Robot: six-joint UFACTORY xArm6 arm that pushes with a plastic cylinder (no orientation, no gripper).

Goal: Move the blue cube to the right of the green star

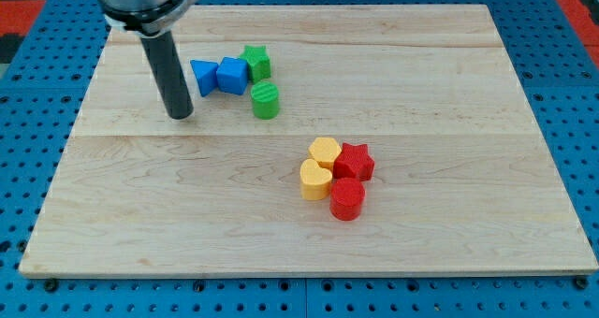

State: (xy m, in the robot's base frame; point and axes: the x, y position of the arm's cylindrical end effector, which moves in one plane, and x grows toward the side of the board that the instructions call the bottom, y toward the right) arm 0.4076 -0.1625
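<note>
While my tip (180,115) rests on the worktop (449,93), just left of the blue triangle (202,76), the blue cube (232,75) sits between that triangle and the green star (255,62), touching both. A green cylinder (266,101) stands below. No hand exists here, only a rod.

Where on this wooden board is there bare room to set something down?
Bare: the board's right side and the bottom-left below my tip. Crowded: top-left, where blue triangle, blue cube, green star and green cylinder cluster.
</note>
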